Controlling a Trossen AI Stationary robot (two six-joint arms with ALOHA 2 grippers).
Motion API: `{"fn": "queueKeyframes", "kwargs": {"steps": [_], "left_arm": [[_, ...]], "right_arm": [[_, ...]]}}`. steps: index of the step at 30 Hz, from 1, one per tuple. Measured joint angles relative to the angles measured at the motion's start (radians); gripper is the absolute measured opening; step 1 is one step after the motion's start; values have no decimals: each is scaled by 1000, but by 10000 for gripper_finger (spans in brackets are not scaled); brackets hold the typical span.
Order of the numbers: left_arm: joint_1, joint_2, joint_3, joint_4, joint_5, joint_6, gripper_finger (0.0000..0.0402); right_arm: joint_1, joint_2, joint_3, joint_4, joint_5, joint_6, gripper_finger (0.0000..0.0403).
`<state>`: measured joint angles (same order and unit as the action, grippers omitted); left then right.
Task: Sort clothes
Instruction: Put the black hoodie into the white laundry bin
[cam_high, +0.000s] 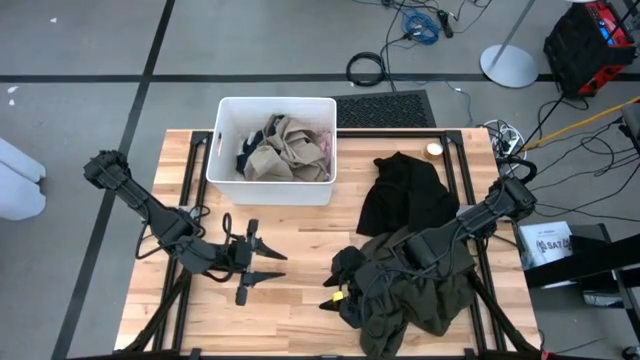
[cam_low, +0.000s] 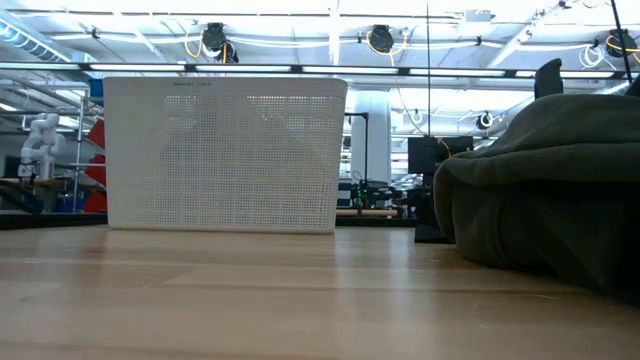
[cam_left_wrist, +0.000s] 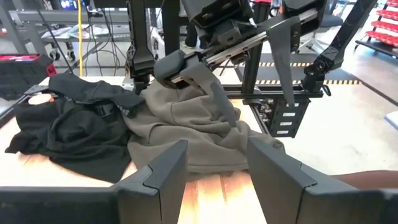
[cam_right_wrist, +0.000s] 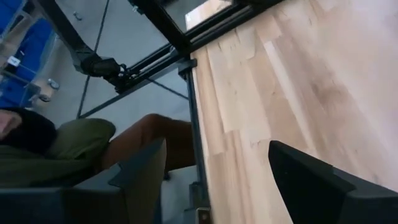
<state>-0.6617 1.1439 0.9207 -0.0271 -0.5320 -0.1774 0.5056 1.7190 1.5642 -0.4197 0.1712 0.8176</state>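
Observation:
A dark olive green garment (cam_high: 415, 290) lies heaped at the table's near right; it also shows in the left wrist view (cam_left_wrist: 186, 130) and the low view (cam_low: 550, 190). A black garment (cam_high: 405, 195) lies spread just beyond it. The white bin (cam_high: 222, 150) at the far middle holds tan, pink and dark clothes. My right gripper (cam_high: 338, 283) hovers open at the olive heap's left edge, its arm stretched over the heap; nothing is between its fingers (cam_right_wrist: 217, 162). My left gripper (cam_high: 262, 266) is open above bare wood, left of the heap, pointing at it (cam_left_wrist: 217, 168).
Bare wood (cam_high: 300, 225) lies between the bin and the grippers. A small round thing (cam_high: 433, 151) sits at the far right edge. Beyond the table's near edge something olive and brown (cam_right_wrist: 149, 137) shows. Cables and a stand base lie on the floor behind.

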Motion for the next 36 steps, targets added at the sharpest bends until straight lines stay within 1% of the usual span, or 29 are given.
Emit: {"fn": "queueKeyframes", "kwargs": {"steps": [2, 9, 10, 11, 13, 15, 19, 21, 23, 26, 30, 33, 36], "left_arm": [[0, 0, 0, -1, 0, 0, 173], [0, 1, 0, -1, 0, 2, 173], [0, 1, 0, 0, 0, 2, 173], [0, 1, 0, -1, 0, 2, 173], [0, 1, 0, -4, 0, 1, 173], [0, 1, 0, -10, 0, 0, 173], [0, 1, 0, -13, 0, 0, 173], [0, 1, 0, -13, 0, 0, 173], [0, 1, 0, -12, 0, 0, 173], [0, 1, 0, -8, 0, 0, 173], [0, 1, 0, -8, 0, 0, 173], [0, 2, 0, -8, 0, 0, 173], [0, 2, 0, -8, 0, 0, 173]], "right_arm": [[0, 0, 0, -2, -35, 37, 270], [-3, 1, 0, -2, -46, 70, 270], [-7, 1, 0, -9, -69, 44, 270], [-9, 1, 0, -31, -117, 5, 270], [-8, 1, 2, -150, -180, -29, 270], [13, 1, 1, -346, -218, -30, 270], [73, 2, 0, -767, -205, 60, 270], [101, 2, 0, -913, -196, 99, 270], [132, 2, 0, -1002, -199, 140, 270], [172, 2, -1, -1020, -226, 178, 270], [197, 2, -32, -990, -224, 210, 270], [197, 1, -98, -984, -228, 221, 270], [197, 2, -190, -952, -280, 238, 269]]}}
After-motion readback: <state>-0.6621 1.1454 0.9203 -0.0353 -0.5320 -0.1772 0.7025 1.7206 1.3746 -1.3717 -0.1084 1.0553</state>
